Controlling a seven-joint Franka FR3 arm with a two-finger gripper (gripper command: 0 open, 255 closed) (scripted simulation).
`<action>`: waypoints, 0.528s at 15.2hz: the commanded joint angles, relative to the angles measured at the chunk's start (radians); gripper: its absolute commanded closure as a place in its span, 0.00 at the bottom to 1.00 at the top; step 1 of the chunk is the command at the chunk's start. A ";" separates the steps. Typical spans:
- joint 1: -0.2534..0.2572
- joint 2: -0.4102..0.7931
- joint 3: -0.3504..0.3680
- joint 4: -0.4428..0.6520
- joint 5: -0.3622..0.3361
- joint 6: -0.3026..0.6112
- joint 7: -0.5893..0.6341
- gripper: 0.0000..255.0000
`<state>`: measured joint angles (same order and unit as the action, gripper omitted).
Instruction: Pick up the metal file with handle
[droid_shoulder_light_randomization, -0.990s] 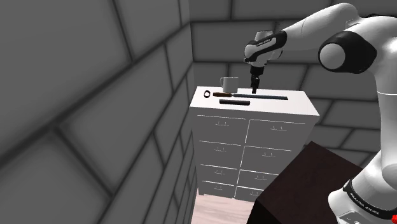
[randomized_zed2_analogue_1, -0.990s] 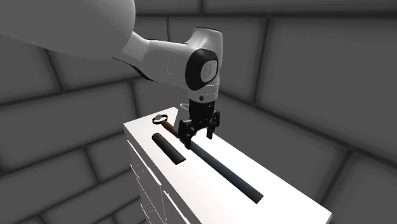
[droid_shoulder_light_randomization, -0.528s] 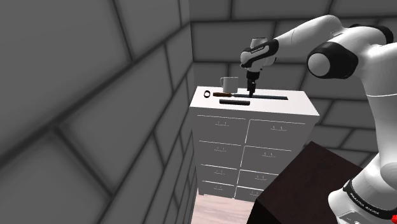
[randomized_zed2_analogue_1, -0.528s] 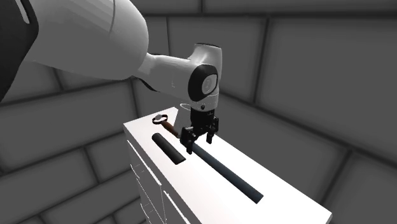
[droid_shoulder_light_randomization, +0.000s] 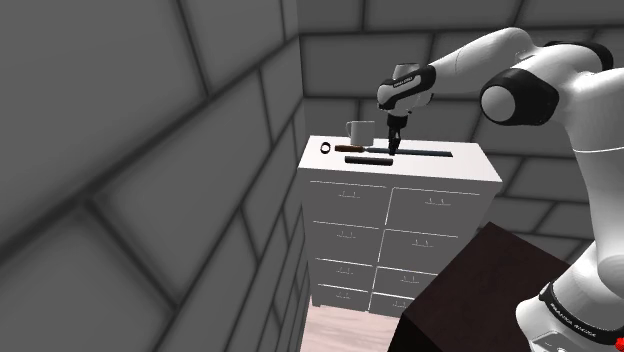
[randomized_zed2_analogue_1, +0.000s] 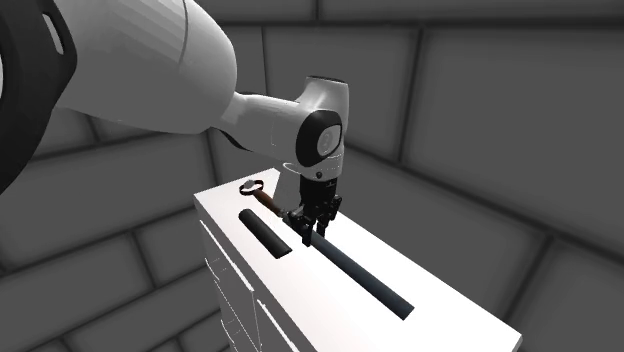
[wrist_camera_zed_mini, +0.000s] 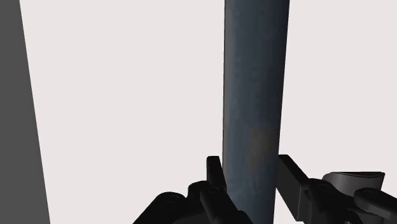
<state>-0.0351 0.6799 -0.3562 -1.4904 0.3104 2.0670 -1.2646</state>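
Note:
The metal file (randomized_zed2_analogue_1: 360, 275) lies along the top of a white dresser (randomized_zed2_analogue_1: 410, 262), a long dark blue-grey blade with a brown handle (randomized_zed2_analogue_1: 268, 200) at one end. My gripper (randomized_zed2_analogue_1: 306, 232) points straight down on the blade, close to the handle, and is shut on it. In the wrist view the blade (wrist_camera_zed_mini: 254, 76) runs away from me, and the two black fingers (wrist_camera_zed_mini: 214, 170) clasp its sides. From the shoulder view the gripper (droid_shoulder_light_randomization: 393, 148) touches down a little right of where the handle (droid_shoulder_light_randomization: 352, 148) meets the blade (droid_shoulder_light_randomization: 425, 152).
A short dark cylinder (randomized_zed2_analogue_1: 263, 234) lies beside the file, toward the dresser's front edge. A small ring (randomized_zed2_analogue_1: 252, 185) sits past the handle. A grey mug (droid_shoulder_light_randomization: 359, 130) stands behind the handle. Grey block walls close in behind. My dark stand (droid_shoulder_light_randomization: 470, 290) sits at the lower right.
The gripper came down the last bit onto the file's blade. Its fingers, apart before, have shut on the blade. The file has not moved.

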 joint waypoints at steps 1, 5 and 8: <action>0.000 0.000 0.000 0.000 0.000 0.000 0.000 1.00; 0.000 0.000 0.000 -0.003 0.000 0.003 0.000 1.00; 0.003 -0.020 -0.005 0.006 -0.007 -0.026 0.005 1.00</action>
<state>-0.0320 0.6642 -0.3599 -1.4916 0.3051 2.0528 -1.2612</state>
